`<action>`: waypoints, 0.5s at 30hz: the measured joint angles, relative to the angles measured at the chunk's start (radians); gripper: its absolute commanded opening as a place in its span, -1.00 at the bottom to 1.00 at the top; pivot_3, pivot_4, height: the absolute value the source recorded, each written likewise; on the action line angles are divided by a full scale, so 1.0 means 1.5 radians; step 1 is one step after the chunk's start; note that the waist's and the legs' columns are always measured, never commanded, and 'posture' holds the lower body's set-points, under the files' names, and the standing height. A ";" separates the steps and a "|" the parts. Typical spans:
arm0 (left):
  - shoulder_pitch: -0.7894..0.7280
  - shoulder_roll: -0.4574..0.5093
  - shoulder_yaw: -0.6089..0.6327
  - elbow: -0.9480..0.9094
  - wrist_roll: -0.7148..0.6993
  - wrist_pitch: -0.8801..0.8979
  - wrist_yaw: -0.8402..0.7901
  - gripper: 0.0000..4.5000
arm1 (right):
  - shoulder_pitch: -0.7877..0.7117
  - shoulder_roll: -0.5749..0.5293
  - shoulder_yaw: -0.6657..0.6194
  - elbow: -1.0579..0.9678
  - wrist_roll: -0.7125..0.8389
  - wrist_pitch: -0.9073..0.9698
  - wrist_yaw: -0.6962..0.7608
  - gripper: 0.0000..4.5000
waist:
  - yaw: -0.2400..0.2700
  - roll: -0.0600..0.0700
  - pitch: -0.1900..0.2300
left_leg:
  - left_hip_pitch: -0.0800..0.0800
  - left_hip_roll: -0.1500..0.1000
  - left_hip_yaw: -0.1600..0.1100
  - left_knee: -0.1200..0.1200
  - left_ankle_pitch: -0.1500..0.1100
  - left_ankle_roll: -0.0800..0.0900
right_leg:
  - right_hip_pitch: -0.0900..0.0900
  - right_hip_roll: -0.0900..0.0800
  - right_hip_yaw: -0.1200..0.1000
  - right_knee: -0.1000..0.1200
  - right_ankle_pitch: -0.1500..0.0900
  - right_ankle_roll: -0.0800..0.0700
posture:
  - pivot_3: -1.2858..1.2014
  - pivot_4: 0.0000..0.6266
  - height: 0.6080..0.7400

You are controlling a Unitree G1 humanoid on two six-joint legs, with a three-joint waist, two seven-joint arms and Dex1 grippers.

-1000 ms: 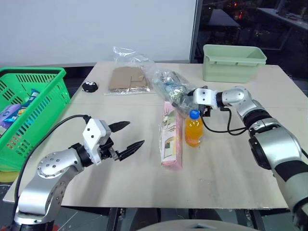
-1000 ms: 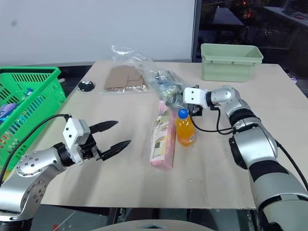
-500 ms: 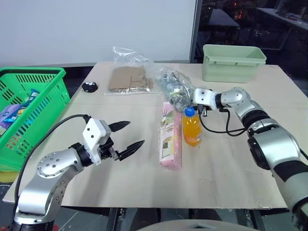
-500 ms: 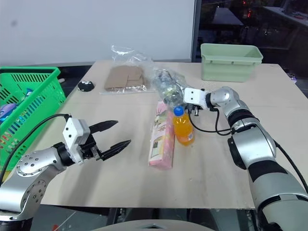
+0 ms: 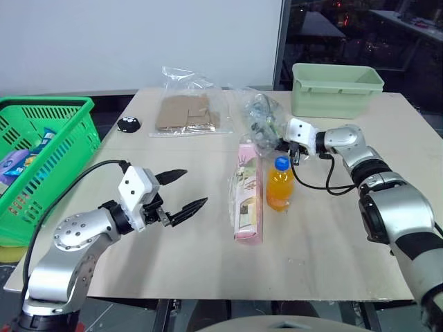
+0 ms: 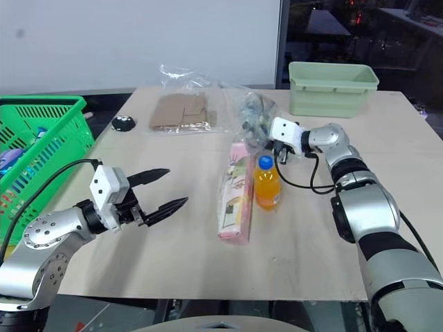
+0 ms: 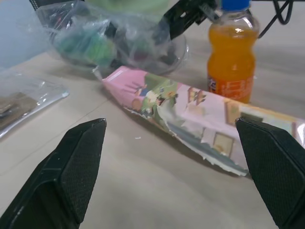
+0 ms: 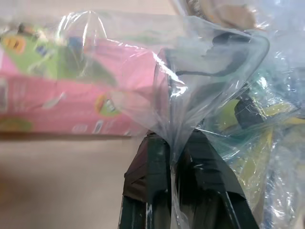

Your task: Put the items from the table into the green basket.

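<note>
On the table (image 5: 325, 235), my right gripper (image 5: 282, 137) is shut on the film of the crinkly clear bag (image 5: 261, 116), which hangs bunched from it behind the other items. The right wrist view shows the black fingers (image 8: 152, 171) pinching the clear plastic (image 8: 214, 95). The orange-drink bottle (image 5: 279, 185) stands upright beside the long pink-and-green snack packet (image 5: 247, 200), which lies flat. My left gripper (image 5: 196, 187) hovers open to the left of the packet, holding nothing. The green basket (image 5: 66, 149) sits off the table's left edge.
A pale green tub (image 5: 336, 90) stands at the far right of the table. A clear bag of brown card (image 5: 183, 112) and a small black round thing (image 5: 129, 124) lie at the back left. Blue packets (image 5: 21, 164) lie inside the basket.
My right gripper has closed on the clear bag, bunching it. The left gripper has stayed where it was.
</note>
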 measured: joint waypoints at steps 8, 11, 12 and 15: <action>-0.045 -0.028 0.000 0.002 -0.018 0.001 0.015 1.00 | -0.002 -0.059 -0.051 -0.005 0.041 0.002 0.017 -0.98 | 0.000 0.001 0.000 | 0.000 0.000 0.000 0.000 0.000 0.000 | 0.000 0.000 0.000 0.000 0.000 0.000 | 0.14 -1.00 1.00; -0.081 -0.044 0.000 0.011 -0.039 0.006 0.024 1.00 | -0.002 -0.095 -0.069 -0.008 0.053 0.002 0.015 -0.98 | -0.001 0.001 0.000 | 0.000 0.000 0.000 0.000 0.000 0.000 | 0.000 0.000 0.000 0.000 0.000 0.000 | 0.13 -1.00 1.00; -0.096 -0.049 -0.001 0.014 -0.045 0.010 0.026 1.00 | -0.002 -0.112 -0.072 -0.009 0.055 0.001 0.014 -0.98 | 0.000 0.001 0.001 | -0.001 0.000 0.000 0.000 0.000 0.000 | 0.000 0.000 0.000 0.000 0.000 0.000 | 0.12 -1.00 1.00; -0.147 -0.057 -0.022 0.030 -0.055 0.024 0.024 1.00 | -0.001 -0.164 -0.084 -0.023 0.065 0.001 0.021 -0.98 | 0.000 0.002 0.001 | -0.001 -0.001 0.000 0.001 0.000 0.000 | 0.000 0.000 0.000 -0.001 0.000 0.000 | 0.11 -1.00 1.00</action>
